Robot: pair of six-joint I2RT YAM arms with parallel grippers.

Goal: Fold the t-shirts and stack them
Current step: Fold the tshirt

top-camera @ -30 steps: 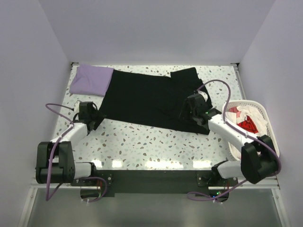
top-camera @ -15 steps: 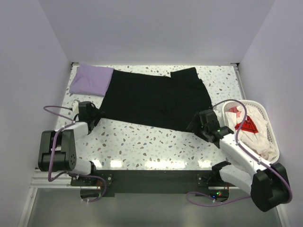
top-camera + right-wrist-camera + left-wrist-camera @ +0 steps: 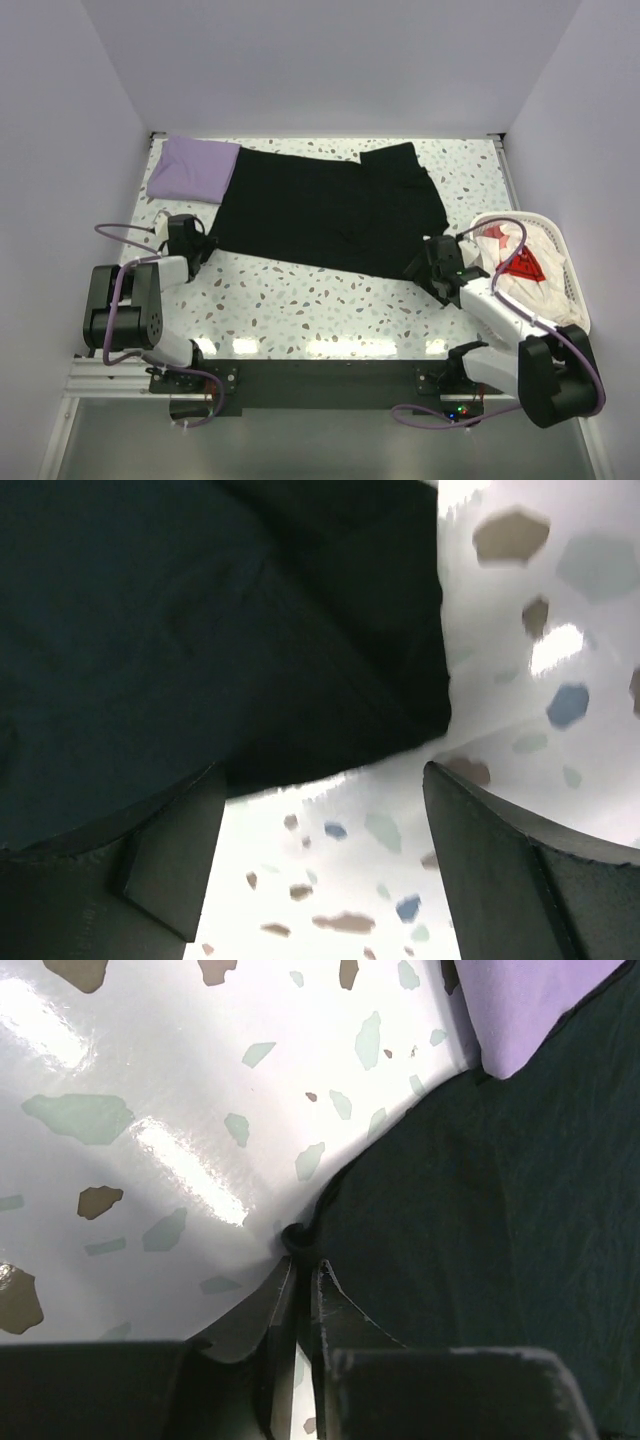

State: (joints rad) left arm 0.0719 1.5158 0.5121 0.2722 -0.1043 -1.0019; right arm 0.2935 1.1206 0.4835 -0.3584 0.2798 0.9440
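A white table top [image 3: 300, 295] dotted with grey, brown and green chips is closed in on three sides. A plain back wall [image 3: 330, 60] is set behind it, and a left wall [image 3: 50, 140] and a right wall [image 3: 590, 110] are painted the same very pale purple. Bright light is thrown back by the shiny top near its front edge. A dark strip [image 3: 320, 372] is fixed along that edge, and a grey surface [image 3: 320, 445] is seen below it.

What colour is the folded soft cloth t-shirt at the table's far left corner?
Pale lavender; the folded cloth t-shirt shows best in the top external view.
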